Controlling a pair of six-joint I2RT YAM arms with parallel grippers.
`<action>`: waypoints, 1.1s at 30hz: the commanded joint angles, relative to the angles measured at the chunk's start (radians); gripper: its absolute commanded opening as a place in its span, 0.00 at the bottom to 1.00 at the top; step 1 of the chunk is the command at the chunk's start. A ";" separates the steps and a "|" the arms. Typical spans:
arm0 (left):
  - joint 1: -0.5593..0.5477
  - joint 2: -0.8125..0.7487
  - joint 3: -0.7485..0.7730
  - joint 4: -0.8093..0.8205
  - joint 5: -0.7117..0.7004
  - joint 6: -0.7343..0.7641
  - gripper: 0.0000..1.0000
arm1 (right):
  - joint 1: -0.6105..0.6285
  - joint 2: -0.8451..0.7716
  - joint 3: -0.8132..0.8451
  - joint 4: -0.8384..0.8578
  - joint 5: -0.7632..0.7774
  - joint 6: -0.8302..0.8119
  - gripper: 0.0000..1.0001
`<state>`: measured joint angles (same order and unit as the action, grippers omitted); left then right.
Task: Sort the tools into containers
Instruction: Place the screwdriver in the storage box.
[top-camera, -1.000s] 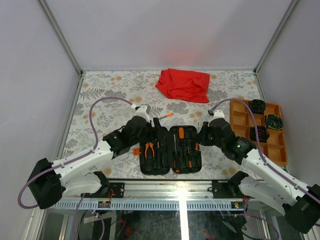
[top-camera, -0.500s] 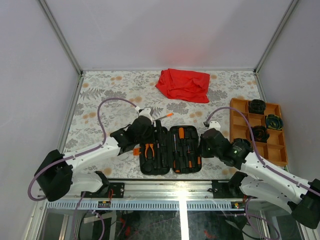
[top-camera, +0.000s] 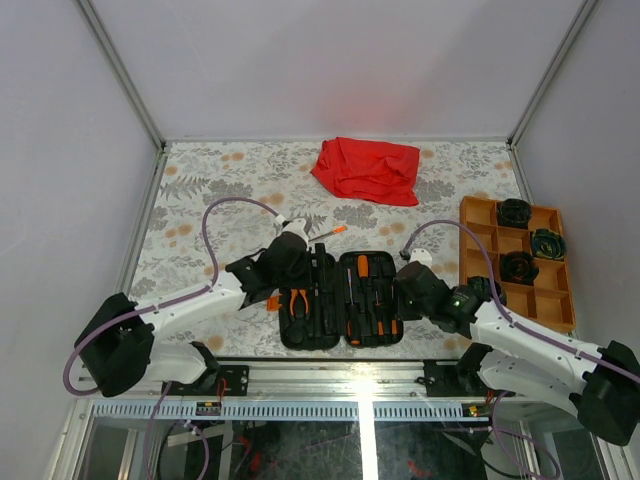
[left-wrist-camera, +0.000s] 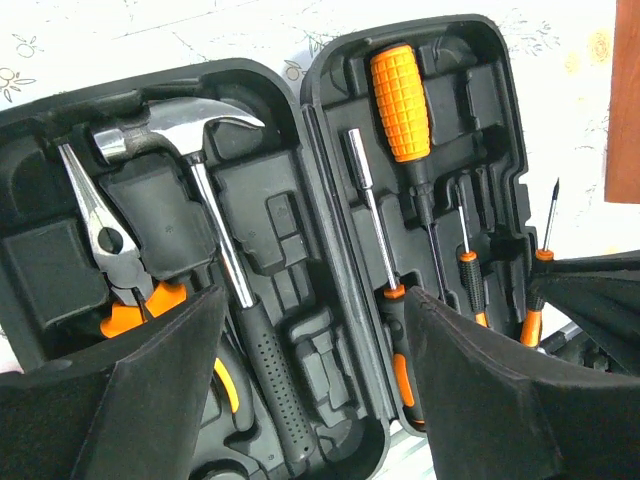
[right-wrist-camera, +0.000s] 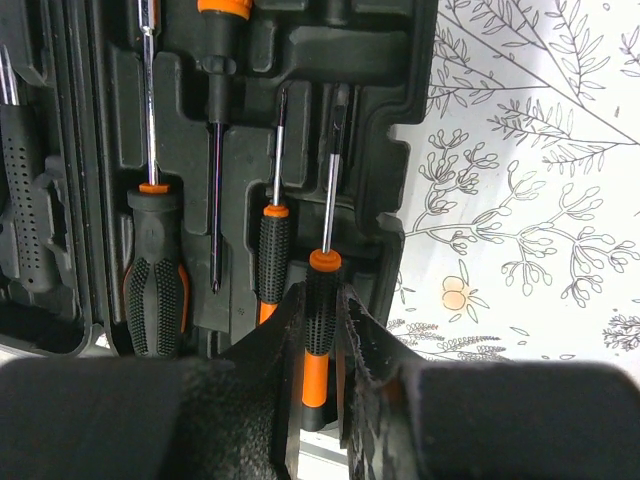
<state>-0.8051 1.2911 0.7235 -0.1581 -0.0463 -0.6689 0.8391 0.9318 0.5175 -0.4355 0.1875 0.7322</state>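
At the near right edge of the open case (right-wrist-camera: 340, 60), the right gripper (right-wrist-camera: 320, 295) is pinched narrow on the handle of a slim screwdriver (right-wrist-camera: 315, 375), one finger pressed to each side. The handle is knurled black with an orange band and collar. Its thin steel shaft lies in the rightmost slot of the moulded black insert. Just left of it lie a second small screwdriver (right-wrist-camera: 272, 255) and a stouter screwdriver (right-wrist-camera: 155, 285) with a black-and-orange grip.

Over the left part of the case, the left gripper (left-wrist-camera: 320, 375) hangs with its fingers spread wide, holding nothing. Below them, in the left half, the hammer (left-wrist-camera: 215, 230) lies with its polished steel head far and its black dotted grip near. It is beside the pliers (left-wrist-camera: 105, 240), which have steel jaws and orange handles. The right half holds a fat screwdriver (left-wrist-camera: 400, 100) with a ribbed orange handle and a long steel rod (left-wrist-camera: 368, 200) with an orange-and-black handle.

Seen from above, the case sits at the near middle of the floral table (top-camera: 220, 190), between the two arms. The orange tray (top-camera: 478, 240) stands to the right, apart from the case, with dark round items (top-camera: 515, 212) in some compartments. A thin orange-tipped tool (top-camera: 335, 231) lies on the table just beyond the case's far edge. The red cloth (top-camera: 367, 168) is crumpled at the far middle.
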 joint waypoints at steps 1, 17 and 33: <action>0.001 0.017 0.028 0.059 0.025 -0.003 0.71 | 0.015 0.013 -0.017 0.046 -0.013 0.010 0.00; -0.011 0.070 0.051 0.068 0.033 -0.016 0.70 | 0.018 0.064 -0.021 -0.012 0.022 0.002 0.24; -0.024 0.075 0.043 0.078 0.032 -0.029 0.70 | 0.018 -0.009 0.063 -0.067 0.078 -0.010 0.22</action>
<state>-0.8230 1.3659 0.7425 -0.1429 -0.0147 -0.6872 0.8501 0.9222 0.5163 -0.4824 0.2207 0.7296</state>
